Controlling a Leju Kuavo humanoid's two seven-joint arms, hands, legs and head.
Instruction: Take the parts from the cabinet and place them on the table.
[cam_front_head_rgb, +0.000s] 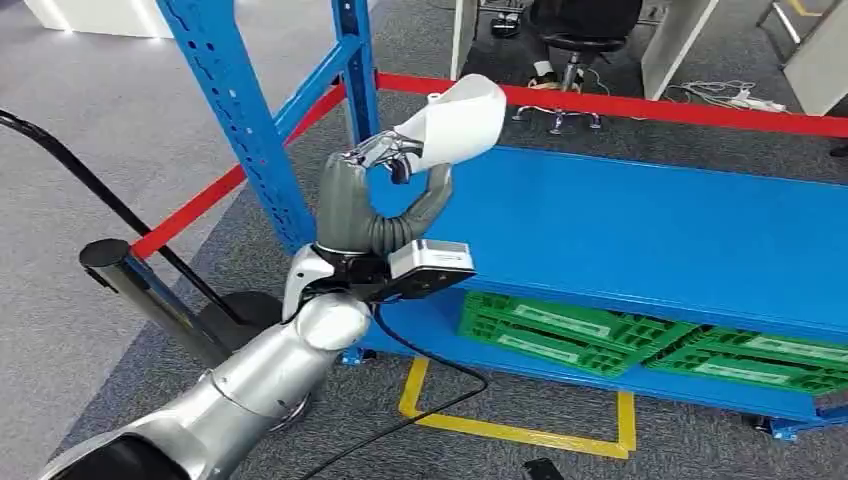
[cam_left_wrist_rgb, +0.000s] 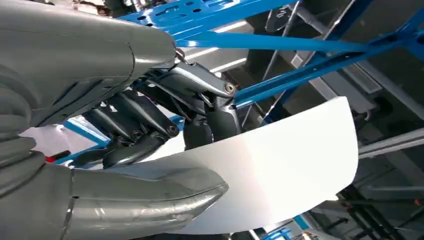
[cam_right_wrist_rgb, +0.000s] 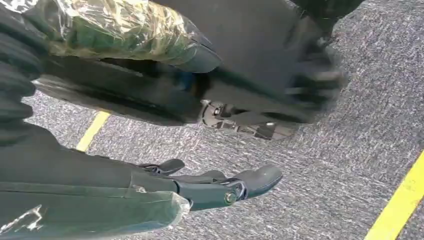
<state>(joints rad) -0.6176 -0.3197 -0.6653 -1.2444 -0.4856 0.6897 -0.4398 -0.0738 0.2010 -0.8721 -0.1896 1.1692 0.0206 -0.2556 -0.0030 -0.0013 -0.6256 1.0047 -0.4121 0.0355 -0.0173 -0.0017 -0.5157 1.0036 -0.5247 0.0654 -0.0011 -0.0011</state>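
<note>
Left hand (cam_front_head_rgb: 375, 185) raised at the front corner of the blue metal shelf rack (cam_front_head_rgb: 650, 230); grey thumb and dark fingers (cam_front_head_rgb: 385, 150) closed on a curved white plastic sheet part (cam_front_head_rgb: 462, 118); the part sits between thumb and fingers and sticks up and past the fingertips, off the shelf surface, above the near-left end of the blue shelf board; left wrist view (cam_left_wrist_rgb: 150, 130) confirms the hold: thumb pressed flat on one face of the white part (cam_left_wrist_rgb: 280, 165), dark fingers wrapped over its opposite edge, part extending well beyond the fingertips toward the rack's blue beams (cam_left_wrist_rgb: 300, 50); green plastic pallets (cam_front_head_rgb: 640, 335) on the lower shelf level, well below the fingers; red barrier belt just behind the held part; yellow floor tape (cam_front_head_rgb: 520, 430) on grey carpet below the hand; black cable (cam_front_head_rgb: 430, 375) hangs from the wrist; black post with round base (cam_front_head_rgb: 160, 300) beside the arm.

Right hand (cam_right_wrist_rgb: 210, 185) hangs over grey carpet (cam_right_wrist_rgb: 310, 190); fingers (cam_right_wrist_rgb: 255, 180) extended and loosely apart, nothing between them; yellow tape line (cam_right_wrist_rgb: 400, 200) beyond the fingertips; a dark shape behind the hand blurred.
</note>
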